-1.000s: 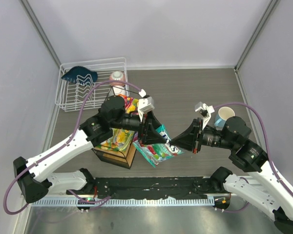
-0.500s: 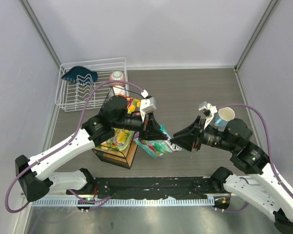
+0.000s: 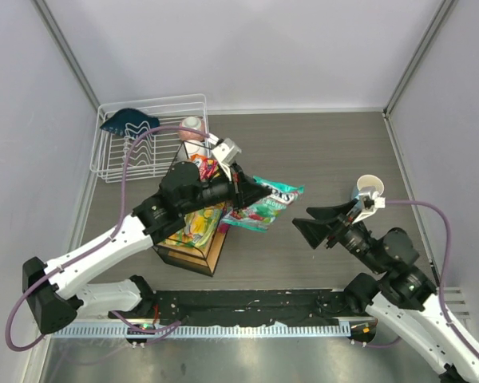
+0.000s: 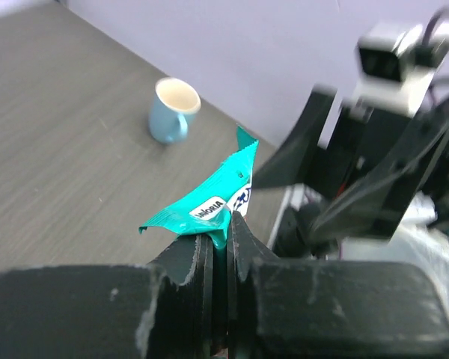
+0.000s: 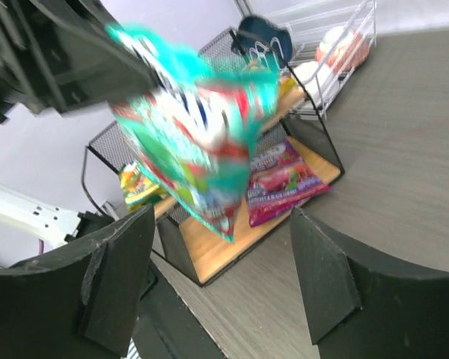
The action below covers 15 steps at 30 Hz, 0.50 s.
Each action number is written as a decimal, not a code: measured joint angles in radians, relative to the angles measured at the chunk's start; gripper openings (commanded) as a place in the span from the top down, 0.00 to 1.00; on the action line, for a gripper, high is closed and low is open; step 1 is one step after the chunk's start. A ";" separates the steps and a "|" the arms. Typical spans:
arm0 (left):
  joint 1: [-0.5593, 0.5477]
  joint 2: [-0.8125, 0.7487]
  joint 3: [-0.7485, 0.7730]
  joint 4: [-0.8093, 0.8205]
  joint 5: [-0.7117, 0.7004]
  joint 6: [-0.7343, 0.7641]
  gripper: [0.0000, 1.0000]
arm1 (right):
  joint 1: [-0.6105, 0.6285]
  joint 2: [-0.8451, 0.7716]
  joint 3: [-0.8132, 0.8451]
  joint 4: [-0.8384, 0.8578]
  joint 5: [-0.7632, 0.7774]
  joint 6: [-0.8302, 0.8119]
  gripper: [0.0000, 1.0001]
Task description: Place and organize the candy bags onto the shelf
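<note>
My left gripper (image 3: 250, 194) is shut on one edge of the teal candy bag (image 3: 270, 205), which hangs in the air just right of the shelf (image 3: 210, 259). The left wrist view shows the bag's (image 4: 209, 200) corner pinched between the closed fingertips (image 4: 218, 226). My right gripper (image 3: 318, 223) stands open to the right of the bag, apart from it. Seen from the right wrist, its wide jaws (image 5: 221, 277) frame the blurred teal bag (image 5: 202, 142). A purple bag (image 5: 284, 183) lies on the lower board. A yellow-green bag (image 3: 193, 226) and an orange-red bag (image 3: 208, 169) lie on the top board.
A white wire dish rack (image 3: 144, 152) stands at the back left with a dark blue item (image 3: 128, 121) in it, and a pink and white object (image 3: 191, 129) beside it. A light blue mug (image 3: 369, 188) stands on the table behind my right gripper.
The right gripper let go of the teal bag, opened wide and drew back to the right. The left gripper closed on the bag and carried it back, beside the shelf.
</note>
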 measured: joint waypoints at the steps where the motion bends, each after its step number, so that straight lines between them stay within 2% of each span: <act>1: 0.000 -0.004 -0.008 0.033 -0.040 -0.024 1.00 | 0.000 -0.010 -0.049 0.038 0.001 0.015 0.19; 5: 0.000 -0.037 -0.045 0.169 -0.172 -0.102 1.00 | 0.000 -0.012 -0.159 0.128 0.006 0.075 0.17; 15: 0.000 -0.115 -0.105 0.431 -0.391 -0.251 1.00 | 0.000 0.017 -0.211 0.381 0.022 0.166 0.17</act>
